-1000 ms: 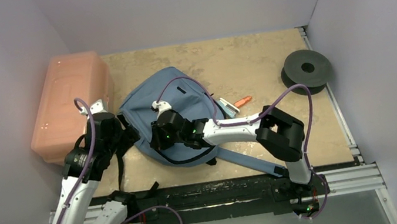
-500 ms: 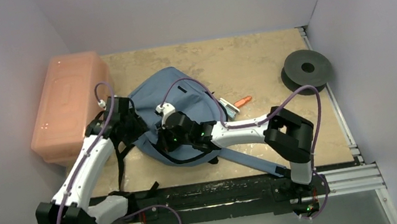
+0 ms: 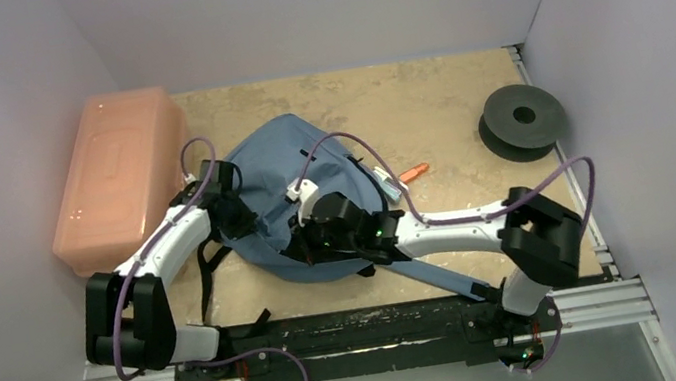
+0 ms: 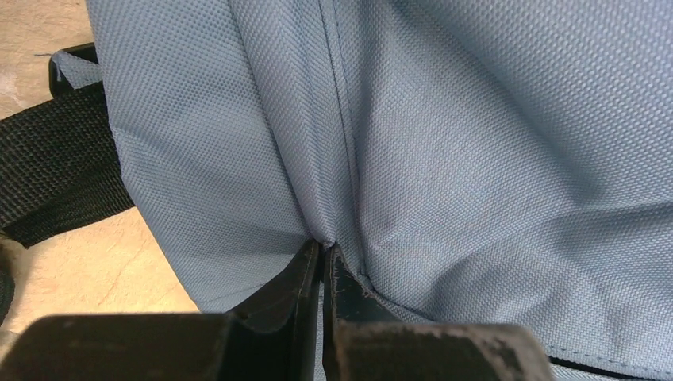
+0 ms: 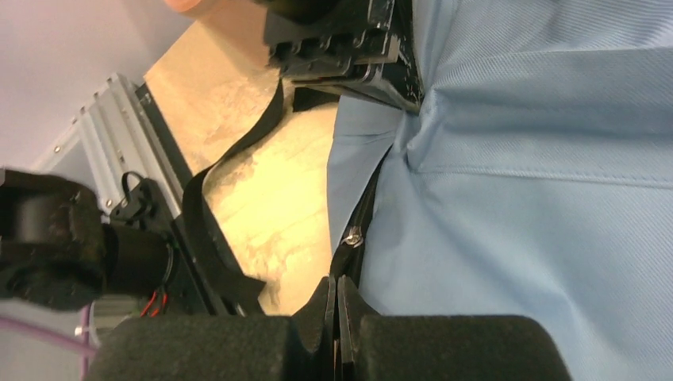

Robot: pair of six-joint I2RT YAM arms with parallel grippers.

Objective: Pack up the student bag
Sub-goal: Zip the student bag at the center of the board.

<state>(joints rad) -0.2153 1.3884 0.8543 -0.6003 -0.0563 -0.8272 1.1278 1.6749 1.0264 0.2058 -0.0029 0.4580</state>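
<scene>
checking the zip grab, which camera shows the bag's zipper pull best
Right wrist view: the zipper pull shows close up on the student bag, running down into the shut right end effector. Top external hides it under the right arm; left wrist shows only fabric pinched by the left end effector.

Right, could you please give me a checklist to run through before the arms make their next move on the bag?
1. Left gripper shut on a fold of the bag: ok.
2. Right gripper shut on the zipper tab: ok, as far as the wrist view shows.
3. Zipper opened enough for packing: cannot tell.
4. Black strap free of the left arm: cannot tell, since it lies close beside the arm.
5. Small orange item lying beside the bag, ready to pack: ok.
</scene>
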